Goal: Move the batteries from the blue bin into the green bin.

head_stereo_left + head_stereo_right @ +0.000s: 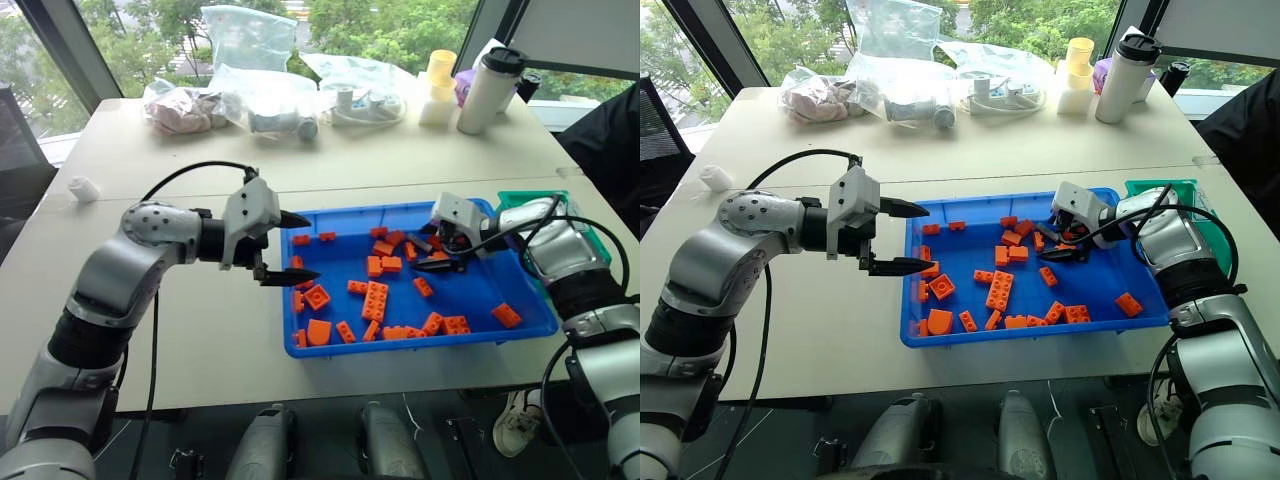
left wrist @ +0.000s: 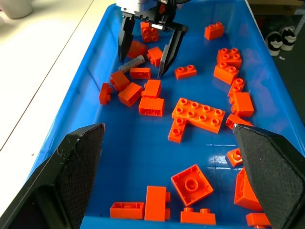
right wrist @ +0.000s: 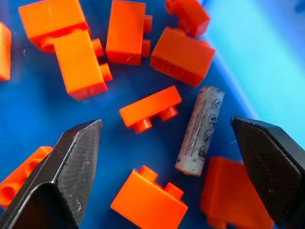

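The blue bin [image 1: 430,343] sits on the white table, scattered with orange toy bricks [image 1: 375,298]. One silvery-grey battery [image 3: 199,130] lies flat on the bin floor near its far right corner, among bricks. My right gripper [image 3: 165,122] hangs open just above it, and the battery [image 2: 132,62] lies between the two fingers without touching either. My left gripper [image 1: 310,245] is open and empty, held over the bin's left rim and pointing right across it. The green bin [image 1: 530,198] stands behind my right arm, against the blue bin's right end.
Plastic bags [image 1: 245,95], a white tumbler [image 1: 490,90] and yellow cups [image 1: 438,85] line the far edge of the table. A small white object [image 1: 84,188] lies at the left. A person's dark sleeve [image 1: 612,140] shows at the right.
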You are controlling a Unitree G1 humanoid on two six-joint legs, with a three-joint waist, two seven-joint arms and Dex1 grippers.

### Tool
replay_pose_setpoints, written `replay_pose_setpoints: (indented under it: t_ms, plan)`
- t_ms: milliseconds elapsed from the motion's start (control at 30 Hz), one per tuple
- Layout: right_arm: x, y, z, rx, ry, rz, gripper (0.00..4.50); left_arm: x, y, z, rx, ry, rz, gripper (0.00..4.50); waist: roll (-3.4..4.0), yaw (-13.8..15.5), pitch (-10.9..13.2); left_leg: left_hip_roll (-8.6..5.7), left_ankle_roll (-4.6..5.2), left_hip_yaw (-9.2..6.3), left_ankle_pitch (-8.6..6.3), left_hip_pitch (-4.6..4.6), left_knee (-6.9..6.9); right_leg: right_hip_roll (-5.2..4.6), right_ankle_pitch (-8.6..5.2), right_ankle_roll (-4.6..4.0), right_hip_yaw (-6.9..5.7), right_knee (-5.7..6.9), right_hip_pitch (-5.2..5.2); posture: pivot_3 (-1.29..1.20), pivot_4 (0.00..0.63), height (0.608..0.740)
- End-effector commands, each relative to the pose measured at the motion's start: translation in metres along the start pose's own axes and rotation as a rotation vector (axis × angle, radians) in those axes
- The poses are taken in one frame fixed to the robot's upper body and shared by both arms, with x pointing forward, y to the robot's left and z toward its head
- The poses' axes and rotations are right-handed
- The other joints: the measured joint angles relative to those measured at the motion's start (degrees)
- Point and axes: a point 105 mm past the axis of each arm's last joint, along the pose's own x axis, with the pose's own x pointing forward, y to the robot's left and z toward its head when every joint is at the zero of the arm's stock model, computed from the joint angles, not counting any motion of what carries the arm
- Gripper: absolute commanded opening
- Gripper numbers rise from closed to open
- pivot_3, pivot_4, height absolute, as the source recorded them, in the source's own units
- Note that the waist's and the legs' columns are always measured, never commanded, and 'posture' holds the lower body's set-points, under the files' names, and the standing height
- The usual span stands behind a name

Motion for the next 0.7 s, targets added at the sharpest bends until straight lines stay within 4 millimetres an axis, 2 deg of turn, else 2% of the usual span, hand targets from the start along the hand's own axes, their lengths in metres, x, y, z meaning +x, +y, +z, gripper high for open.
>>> replay_pose_setpoints:
  t_ms: [33, 267, 433, 500, 667, 700]
  plan:
    - [0.002, -0.001, -0.001, 0.004, 0.017, 0.025, 3.67, -0.003, -0.001, 0.008, 0.033, -0.011, 0.007, 4.5, 0.0, 0.0, 0.0, 0.0, 0.0, 0.0, 0.0, 0.0, 0.0, 0.0, 0.0, 0.0, 0.0, 0.0, 0.0, 0.0, 0.15, 0.74]
    - [0.006, -0.003, 0.001, -0.006, 0.017, 0.018, 0.02, -0.001, -0.001, 0.01, 0.036, -0.016, 0.011, 4.5, 0.0, 0.0, 0.0, 0.0, -0.08, 0.0, 0.04, 0.01, 0.0, -0.01, 0.0, 0.0, 0.0, 0.0, 0.01, 0.0, 0.15, 0.74]
    - [0.003, -0.003, 0.004, -0.015, 0.001, 0.003, 0.0, -0.003, -0.001, 0.008, 0.032, -0.012, 0.004, 4.5, 0.0, 0.0, 0.0, 0.0, -0.12, -0.01, 0.07, 0.02, 0.0, -0.01, 0.0, 0.0, 0.0, 0.01, 0.01, 0.0, 0.15, 0.74]
    - [-0.007, -0.008, 0.008, -0.014, -0.023, -0.049, 0.0, -0.003, -0.002, 0.006, 0.028, -0.013, 0.0, 4.5, 0.0, 0.0, 0.0, 0.0, -0.13, -0.01, 0.07, 0.02, 0.0, -0.01, 0.0, 0.0, 0.0, 0.01, 0.01, 0.0, 0.15, 0.74]
    - [-0.064, -0.03, 0.038, 0.136, -0.247, -0.292, 0.0, 0.005, -0.001, 0.012, -0.005, -0.097, 0.002, 4.5, 0.03, 0.3, 0.0, -0.05, -0.13, -0.01, 0.07, -0.03, 0.01, -0.08, 0.0, 0.0, 0.0, 0.01, -0.01, 0.0, 0.15, 0.74]
    - [-0.085, -0.038, 0.042, 0.205, -0.32, -0.389, 0.0, 0.01, 0.002, 0.014, -0.011, -0.125, 0.007, 4.5, 0.03, 0.3, 0.0, -0.05, -0.12, -0.01, 0.07, -0.03, 0.02, -0.09, 0.0, 0.0, 0.0, 0.01, -0.01, 0.0, 0.15, 0.74]
